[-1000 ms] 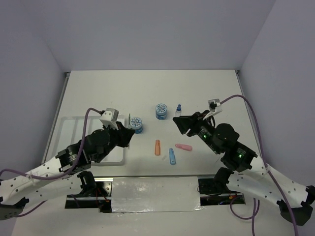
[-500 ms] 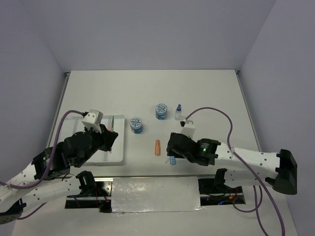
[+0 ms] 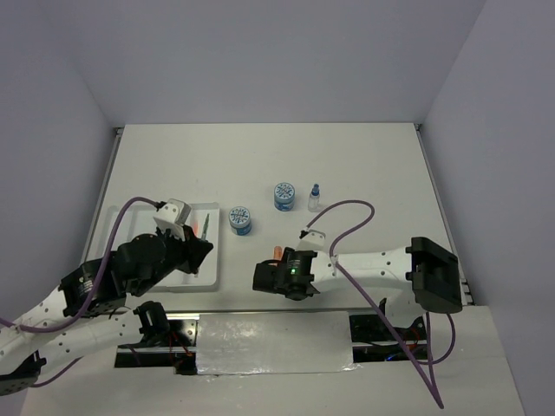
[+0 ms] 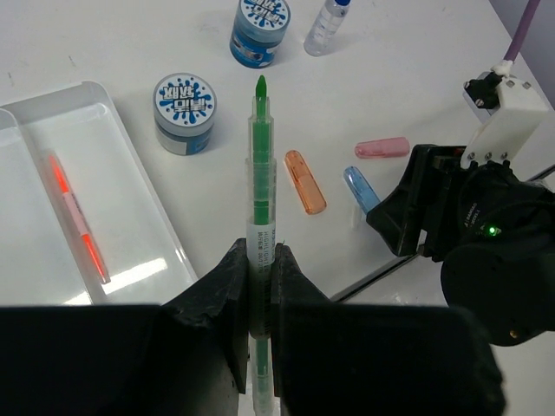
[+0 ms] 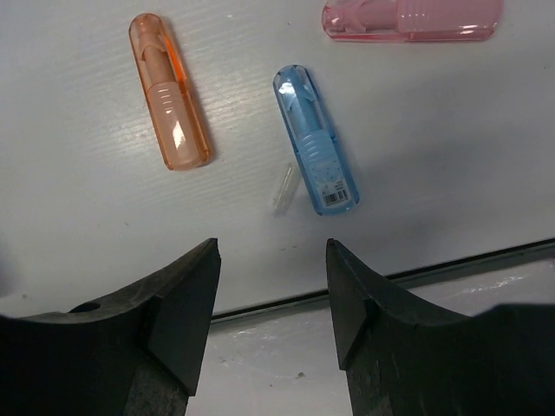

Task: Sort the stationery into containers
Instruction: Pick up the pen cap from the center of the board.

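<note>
White table (image 3: pixel 364 165), green pen (image 4: pixel 260 165) in left end effector (image 4: pixel 258 260), perhaps above tray (image 4: pixel 121 199)

- White bench (image 3: pixel 364 165), matte, walled on three sides.
- Tray (image 4: pixel 121 199), white, at the left, flat on the bench.
- Near pot (image 3: pixel 240 219), blue and white, upright, just right of the tray.
- Far pot (image 3: pixel 283 195), same pattern, further back and to the right.
- Bottle (image 3: pixel 314 198), clear with a blue cap, upright beside the far pot.
- Orange marker (image 5: pixel 169 90) and blue marker (image 5: pixel 315 139), lying flat, side by side but apart.
- Marker (image 5: pixel 412 19), pink, near the blue marker's far end.
- Clear sliver (image 5: pixel 283 186), tiny, touching the blue marker.
</note>
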`<control>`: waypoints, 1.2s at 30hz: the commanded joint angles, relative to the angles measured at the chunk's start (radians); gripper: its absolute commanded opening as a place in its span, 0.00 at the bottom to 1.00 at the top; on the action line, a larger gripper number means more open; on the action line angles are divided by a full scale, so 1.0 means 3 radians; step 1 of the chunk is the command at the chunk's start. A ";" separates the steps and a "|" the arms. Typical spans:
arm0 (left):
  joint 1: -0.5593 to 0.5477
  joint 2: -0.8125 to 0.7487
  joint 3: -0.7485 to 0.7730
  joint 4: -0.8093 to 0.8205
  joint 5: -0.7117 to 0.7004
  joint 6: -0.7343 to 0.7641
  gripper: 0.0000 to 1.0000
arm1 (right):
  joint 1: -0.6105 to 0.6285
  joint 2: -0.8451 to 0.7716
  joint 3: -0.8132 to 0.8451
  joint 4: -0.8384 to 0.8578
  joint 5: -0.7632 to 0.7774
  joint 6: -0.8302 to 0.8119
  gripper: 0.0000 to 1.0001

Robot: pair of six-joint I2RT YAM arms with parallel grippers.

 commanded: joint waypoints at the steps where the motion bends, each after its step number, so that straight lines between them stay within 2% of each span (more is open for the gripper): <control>1: 0.0003 -0.0084 -0.0018 0.0084 0.0101 0.0078 0.00 | 0.0007 0.0010 0.0064 -0.0117 0.0193 0.0311 0.59; 7: 0.0003 -0.0247 -0.0054 0.0130 0.0183 0.0093 0.00 | -0.0162 0.0173 0.0084 0.0175 0.0122 0.0066 0.58; 15: 0.0008 -0.0278 -0.0059 0.0130 0.0193 0.0083 0.00 | -0.0177 0.0541 0.0243 0.0180 -0.0016 0.0040 0.55; 26: 0.0003 -0.0268 -0.0064 0.0145 0.0229 0.0088 0.00 | -0.0244 0.0480 -0.0130 0.0533 -0.0124 0.0030 0.50; 36: 0.0003 -0.0273 -0.0064 0.0140 0.0234 0.0088 0.00 | -0.0254 0.0588 -0.0146 0.0768 -0.0236 -0.0139 0.42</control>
